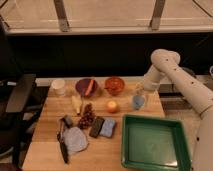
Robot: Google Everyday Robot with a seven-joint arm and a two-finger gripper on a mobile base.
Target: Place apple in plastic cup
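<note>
The apple (112, 106), small, round and yellow-orange, sits on the wooden table (50, 135) near its middle. The small light blue plastic cup (138, 102) stands upright to the right of the apple, a short gap between them. My gripper (139, 90) hangs at the end of the white arm just above and behind the cup, to the right of the apple. It holds nothing that I can see.
A white cup (59, 87), a dark bowl (86, 86) and a red-orange bowl (114, 85) line the table's back. A banana-like piece (76, 104), grapes (87, 118), sponges (102, 127) and a knife (63, 145) lie left of centre. A green tray (155, 144) fills the front right.
</note>
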